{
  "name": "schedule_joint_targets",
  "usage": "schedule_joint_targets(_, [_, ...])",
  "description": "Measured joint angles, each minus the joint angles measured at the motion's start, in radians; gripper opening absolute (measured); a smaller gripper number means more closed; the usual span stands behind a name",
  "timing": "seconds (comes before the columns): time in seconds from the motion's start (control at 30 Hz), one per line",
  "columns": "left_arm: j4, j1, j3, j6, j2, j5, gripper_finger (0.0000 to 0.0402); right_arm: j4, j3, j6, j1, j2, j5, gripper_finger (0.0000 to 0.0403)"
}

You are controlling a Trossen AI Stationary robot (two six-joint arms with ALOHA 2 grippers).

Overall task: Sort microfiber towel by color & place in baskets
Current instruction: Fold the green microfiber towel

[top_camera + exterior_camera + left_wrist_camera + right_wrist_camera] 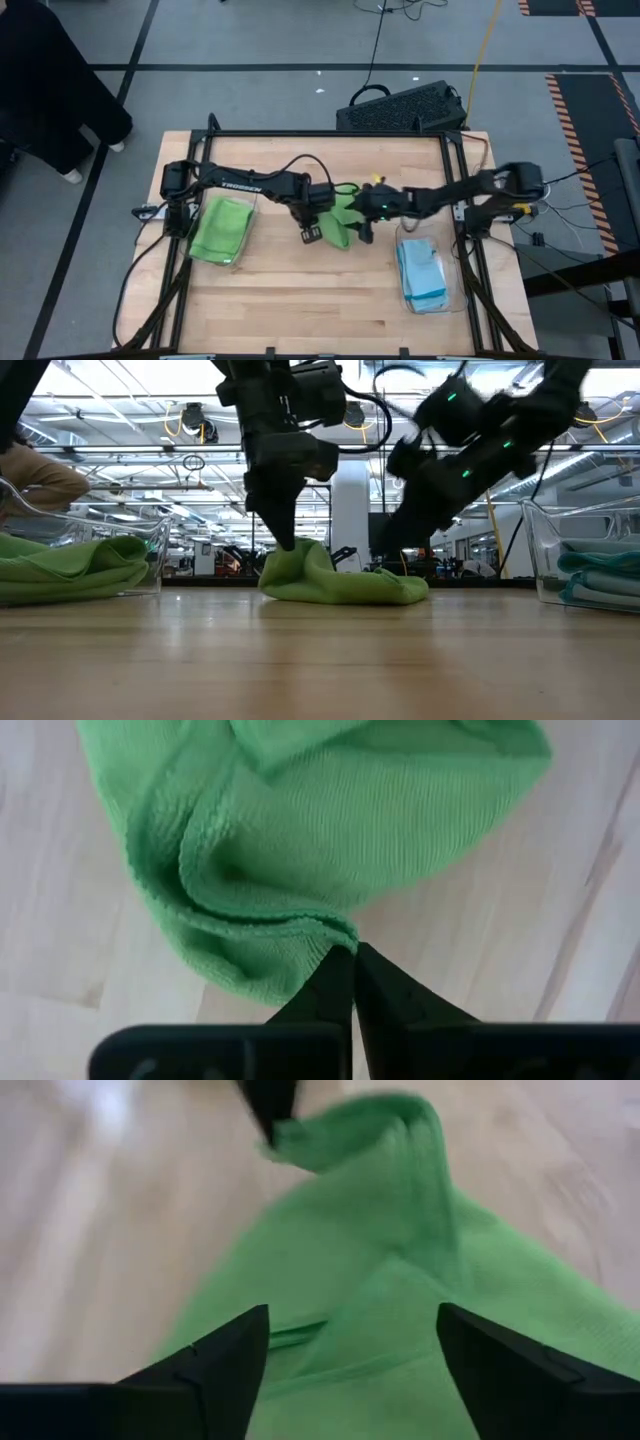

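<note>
Green towels point(222, 228) in left basket point(199, 243)

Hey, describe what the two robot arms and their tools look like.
Both arms are black and jointed, with black cables looping alongside. The left arm carries white lettering; the right arm shows small green lights. Each tool ends in two dark, tapered fingers.

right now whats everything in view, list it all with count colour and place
loose towel: one, lime green, table middle, between both grippers
left bin: one, clear, table's left side, green towels inside, count unclear
right bin: one, clear, table's right side, light blue towels inside, count unclear
crate: one, black, on the floor beyond the table
table: one, light wood
person: one, dark clothing, beside the table's far left corner
left gripper: shut on the loose towel's edge
right gripper: open, over the loose towel
</note>
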Motion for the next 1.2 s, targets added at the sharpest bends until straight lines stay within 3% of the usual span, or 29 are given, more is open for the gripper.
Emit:
schedule_joint_targets(0.23, [0.020, 0.001, 0.000, -0.030, 0.000, 0.001, 0.0028, 0.080, 0.122, -0.147, -0.039, 0.188, -0.031, 0.0299])
schedule_joint_targets(0.4, [0.017, 0.002, 0.000, -0.081, 0.000, 0.046, 0.0029, 0.094, 0.210, -0.198, -0.073, 0.267, -0.040, 0.0284])
schedule_joint_targets(0.6, [-0.015, 0.000, -0.001, -0.089, 0.000, 0.050, 0.0030, 0.109, 0.272, -0.165, -0.095, 0.358, -0.134, 0.0257])
schedule_joint_targets(0.83, [-0.115, 0.001, -0.001, -0.064, 0.000, 0.042, 0.0030, 0.075, 0.273, -0.169, -0.093, 0.358, -0.134, 0.0189])
schedule_joint_targets(1.2, [-0.161, 0.002, 0.000, -0.049, -0.005, -0.107, 0.0030, -0.045, 0.271, -0.154, -0.089, 0.282, -0.130, 0.0058])
